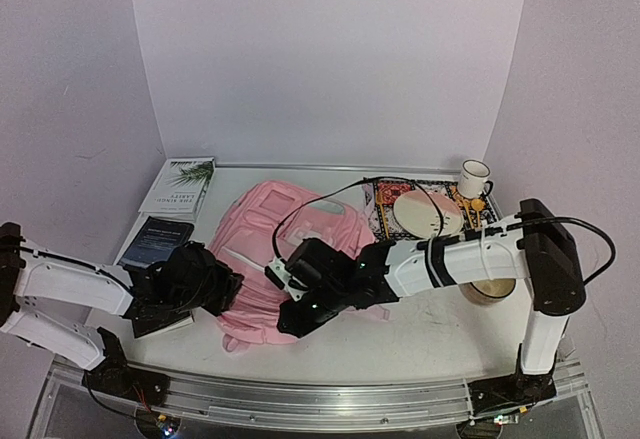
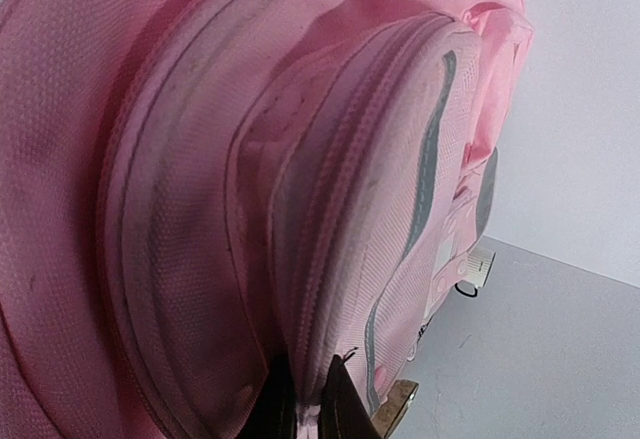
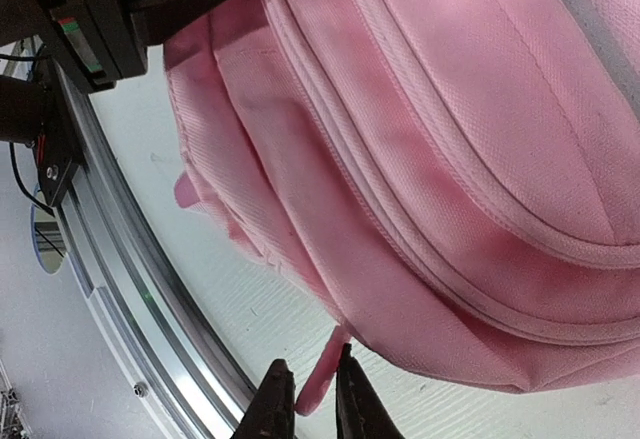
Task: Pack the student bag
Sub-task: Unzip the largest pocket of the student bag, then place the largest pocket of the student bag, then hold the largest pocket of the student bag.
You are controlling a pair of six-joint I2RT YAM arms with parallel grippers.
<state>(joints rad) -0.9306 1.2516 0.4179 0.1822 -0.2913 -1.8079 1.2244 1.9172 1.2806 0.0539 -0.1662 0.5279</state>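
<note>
**A:** where's the bag (image 1: 290,244) at?
**B:** flat on the tabletop (image 1: 420,334), long axis pointing away. Right jaws narrow on a pink tab (image 3: 322,364) at its near edge, left jaws pinching its left seam (image 2: 330,259).

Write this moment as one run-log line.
left fingers: shut on student bag front seam | right fingers: shut on pink tab | bag: lying on table

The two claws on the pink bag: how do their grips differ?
The left gripper pinches a zip seam on the left side of the student bag. The right gripper pinches a thin pink tab at its near edge. Both are shut on the bag.
</note>
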